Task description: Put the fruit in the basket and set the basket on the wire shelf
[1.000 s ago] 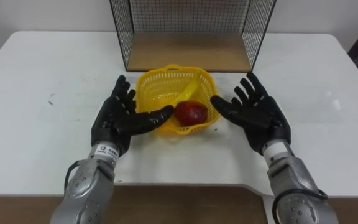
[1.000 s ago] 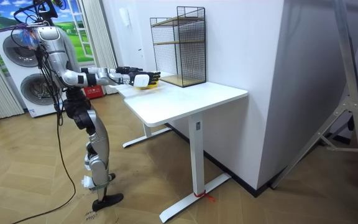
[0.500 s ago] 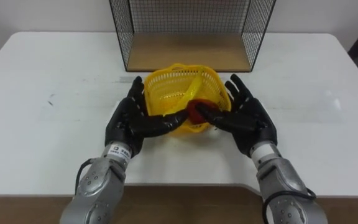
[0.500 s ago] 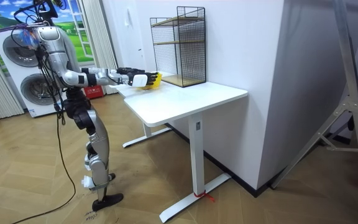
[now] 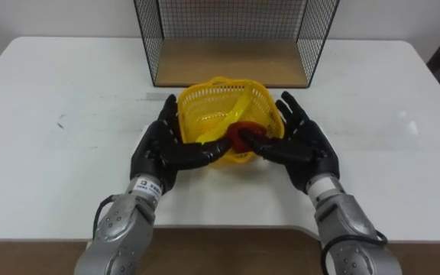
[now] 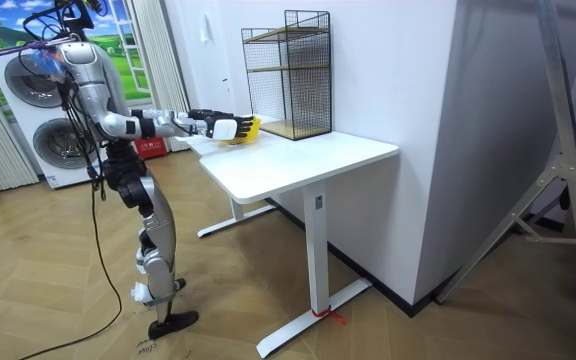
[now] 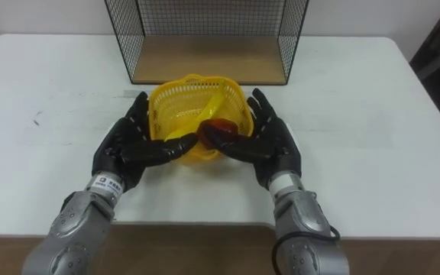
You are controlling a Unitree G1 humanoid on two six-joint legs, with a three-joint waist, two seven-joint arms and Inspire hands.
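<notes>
Middle of the table (image 5: 67,92): left hand (image 5: 163,149) and right hand (image 5: 300,145) flank the yellow basket (image 5: 205,107). The fingers lie nearly straight along its side walls and the thumbs reach across the near wall. It is a flat-palmed clamp, with neither hand clenched.

The basket is held up, tilted, between the palms. It holds a red fruit (image 5: 237,134) at the near side and what looks like a banana (image 5: 231,111) lying slantwise behind it.

Handling, as a judgement:
- The basket is thin plastic lattice, light and springy, so the walls will likely bow under a hard squeeze.
- A better hold is low on the walls or under the rim, with even pressure from both sides.
- The red fruit is round and loose, so it may roll if the basket tips further.

Beyond the basket stands the wire shelf (image 5: 228,23), its open front facing the basket. Its wooden board (image 5: 231,61) lies just behind the basket.

No brand, label or writing can be read on the basket, fruit or shelf.
</notes>
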